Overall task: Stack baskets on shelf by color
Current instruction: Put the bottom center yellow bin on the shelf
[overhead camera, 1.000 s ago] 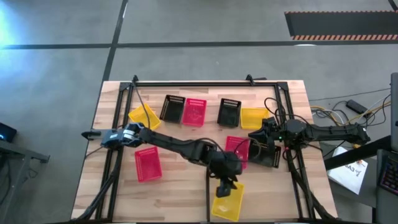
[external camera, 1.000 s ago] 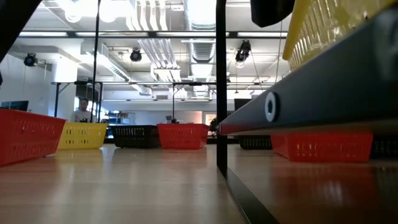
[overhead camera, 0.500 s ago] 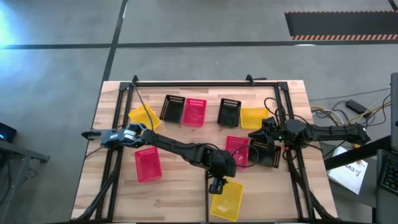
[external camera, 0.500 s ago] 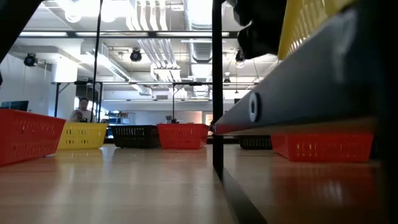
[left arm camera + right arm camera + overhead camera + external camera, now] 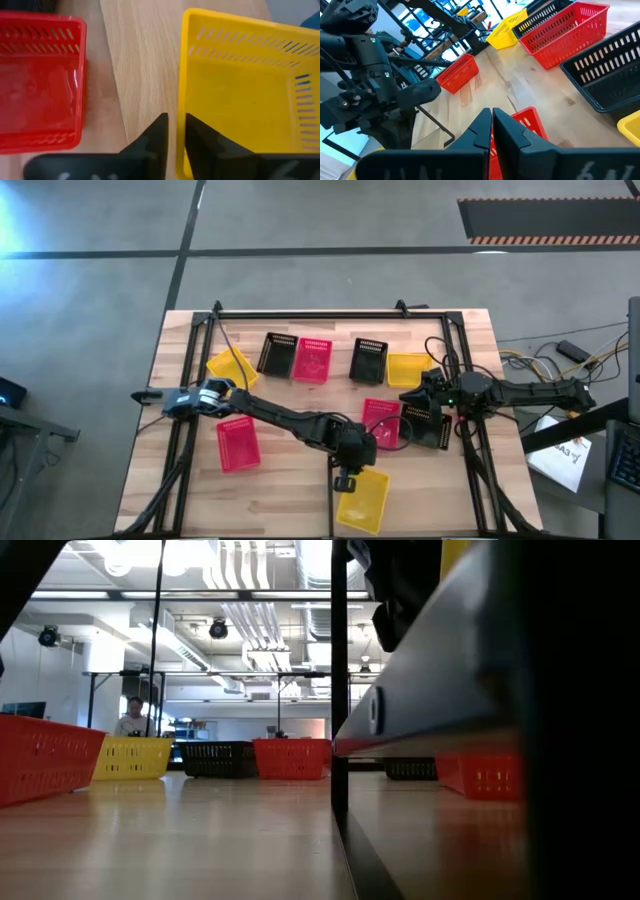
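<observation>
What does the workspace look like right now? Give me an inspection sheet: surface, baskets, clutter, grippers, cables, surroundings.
Surface: light wood-plank table with black frame rails.
Job's things: nine baskets, three each of yellow, red and black, lying singly; none stacked.
Clutter: nothing seen.
Grippers: left gripper shut on the wall of the yellow basket nearest the table's front edge; right gripper shut, empty, above the right-hand baskets.
Cables: loose cables on the floor right of the table; one runs along the right rail.
Surroundings: grey floor, striped mat, a person far behind in the low view.
</observation>
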You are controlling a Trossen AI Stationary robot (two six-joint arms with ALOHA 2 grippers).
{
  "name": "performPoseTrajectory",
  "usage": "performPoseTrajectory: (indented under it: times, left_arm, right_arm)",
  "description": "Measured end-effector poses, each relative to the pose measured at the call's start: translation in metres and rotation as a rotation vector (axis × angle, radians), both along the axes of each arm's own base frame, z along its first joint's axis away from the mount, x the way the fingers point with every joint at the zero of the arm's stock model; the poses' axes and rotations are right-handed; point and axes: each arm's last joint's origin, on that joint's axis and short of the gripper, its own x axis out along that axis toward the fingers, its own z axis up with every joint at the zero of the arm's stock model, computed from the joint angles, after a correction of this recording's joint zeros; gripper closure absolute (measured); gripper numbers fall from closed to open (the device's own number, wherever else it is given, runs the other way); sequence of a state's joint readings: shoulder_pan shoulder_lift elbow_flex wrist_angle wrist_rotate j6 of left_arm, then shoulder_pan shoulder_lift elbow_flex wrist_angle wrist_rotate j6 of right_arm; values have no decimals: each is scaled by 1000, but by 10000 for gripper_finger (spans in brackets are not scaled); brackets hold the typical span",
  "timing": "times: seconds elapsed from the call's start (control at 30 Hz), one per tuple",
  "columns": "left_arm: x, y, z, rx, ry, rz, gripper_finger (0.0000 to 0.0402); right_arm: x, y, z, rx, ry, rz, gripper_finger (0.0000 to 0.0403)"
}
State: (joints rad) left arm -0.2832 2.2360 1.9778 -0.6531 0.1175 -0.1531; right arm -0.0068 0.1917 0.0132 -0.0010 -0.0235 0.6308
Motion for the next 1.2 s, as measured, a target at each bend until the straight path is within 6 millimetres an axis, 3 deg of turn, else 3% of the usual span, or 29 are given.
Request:
performPoseTrajectory:
  times: [0.13, 0.73, 1.2]
  left_arm:
    - [0, 0, 0, -42, 25, 60, 397]
    - [-16, 6, 23, -97, 98, 241, 396]
    - [-19, 7, 16, -91, 147, 261, 394]
  right_arm:
    - [0, 0, 0, 0, 0, 0, 394]
    - [0, 0, -1, -12, 8, -14, 394]
    - [1, -1, -2, -18, 17, -20, 394]
